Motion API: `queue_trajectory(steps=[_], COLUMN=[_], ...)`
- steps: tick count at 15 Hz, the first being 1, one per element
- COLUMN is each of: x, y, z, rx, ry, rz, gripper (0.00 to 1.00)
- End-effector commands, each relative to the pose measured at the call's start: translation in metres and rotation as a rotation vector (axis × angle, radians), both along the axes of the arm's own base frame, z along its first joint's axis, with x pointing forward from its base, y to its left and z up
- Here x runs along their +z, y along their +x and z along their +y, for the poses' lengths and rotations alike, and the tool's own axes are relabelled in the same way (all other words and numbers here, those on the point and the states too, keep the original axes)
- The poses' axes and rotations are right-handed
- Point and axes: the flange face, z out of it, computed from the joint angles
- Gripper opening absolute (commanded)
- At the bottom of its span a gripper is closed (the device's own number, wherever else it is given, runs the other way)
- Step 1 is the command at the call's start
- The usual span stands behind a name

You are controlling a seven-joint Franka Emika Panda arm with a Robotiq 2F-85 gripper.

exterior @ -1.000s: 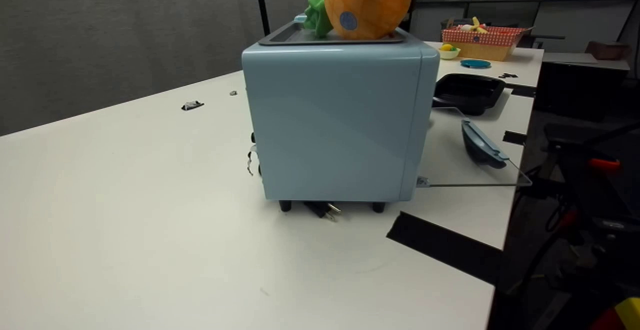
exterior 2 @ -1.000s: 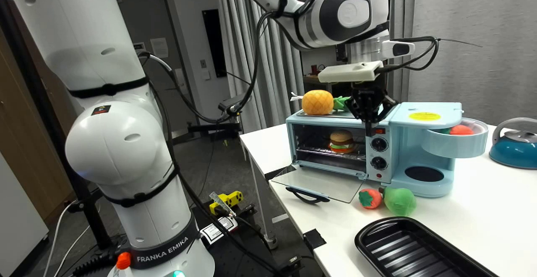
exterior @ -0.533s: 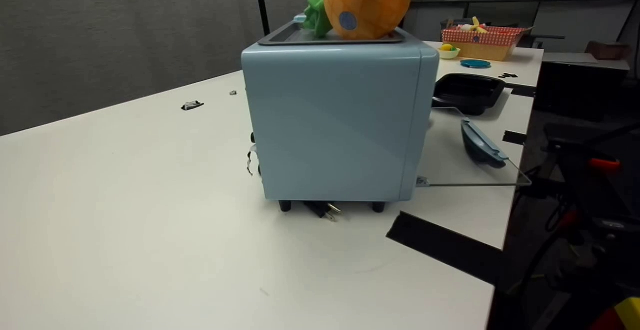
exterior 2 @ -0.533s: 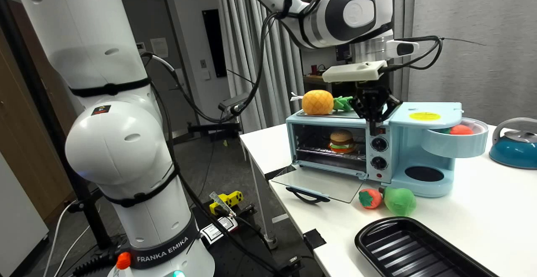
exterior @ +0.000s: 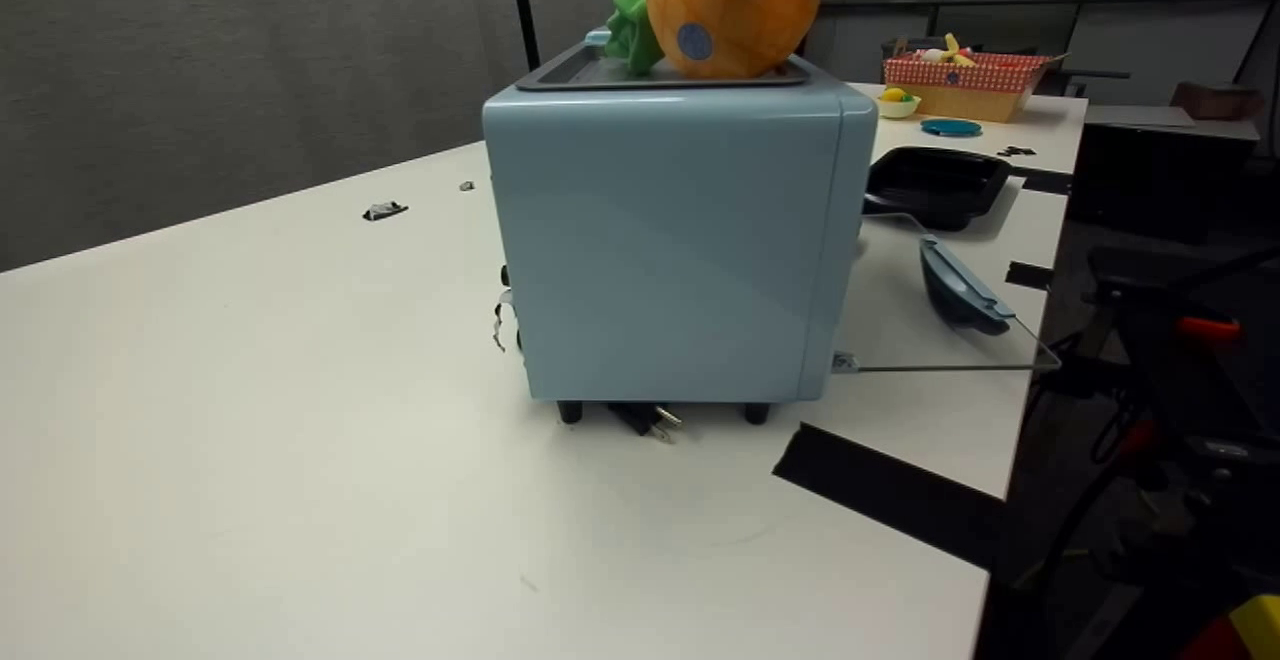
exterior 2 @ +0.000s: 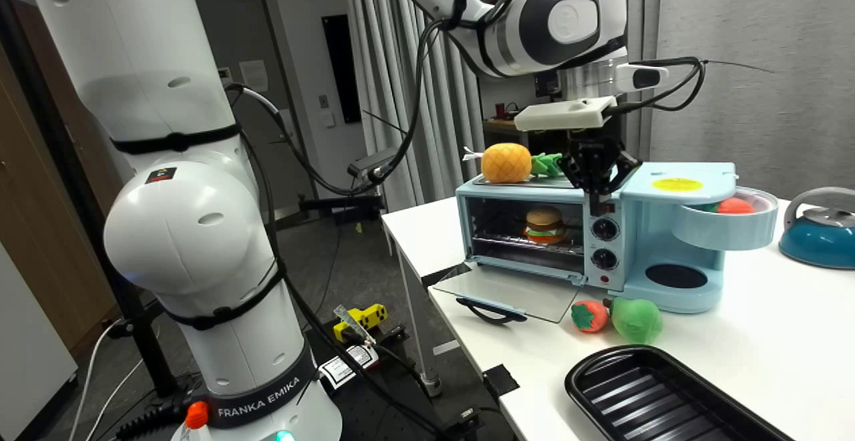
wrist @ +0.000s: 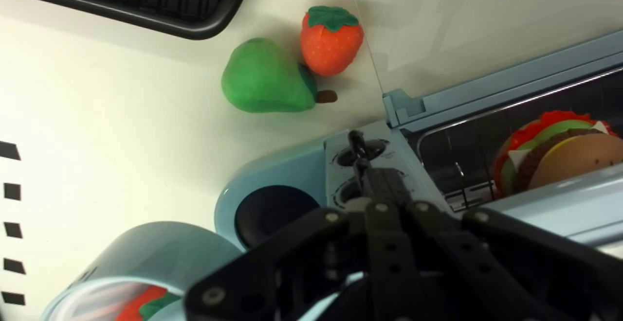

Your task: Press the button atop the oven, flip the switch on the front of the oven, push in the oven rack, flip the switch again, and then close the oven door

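The light blue oven (exterior: pixel 665 240) stands on the table with its glass door (exterior 2: pixel 514 292) lowered flat in front. Inside, a wire rack (wrist: pixel 458 168) carries a toy burger (exterior 2: pixel 544 225). On the front panel, a small red switch (exterior 2: pixel 606 209) sits above two black knobs. My gripper (exterior 2: pixel 596 206) points down right at this switch, partly covering it; contact cannot be told. In the wrist view the fingers of my gripper (wrist: pixel 386 177) are pressed together, holding nothing. No button atop the oven can be made out.
A toy pineapple (exterior 2: pixel 506 163) lies on top of the oven. Beside the door are a strawberry (wrist: pixel 332 44) and a green pear (wrist: pixel 267 78). A black tray (exterior 2: pixel 668 401) is at the front, with a teal kettle (exterior 2: pixel 821 237) at the far right.
In an exterior view my gripper has moved slightly right, against the panel. The visible part of the switch looks darker than a second ago. The oven has shifted very slightly.
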Motion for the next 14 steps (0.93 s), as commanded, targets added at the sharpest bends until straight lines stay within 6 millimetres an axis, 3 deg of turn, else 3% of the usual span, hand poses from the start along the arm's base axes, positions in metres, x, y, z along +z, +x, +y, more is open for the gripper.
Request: queue_trajectory(steps=[1, 14], x=[0.007, 0.008], y=[0.018, 0.032], z=[-0.007, -0.013], rx=[-0.024, -0.044], ry=[-0.023, -0.028], rz=[-0.02, -0.019], gripper=[0.0, 0.0])
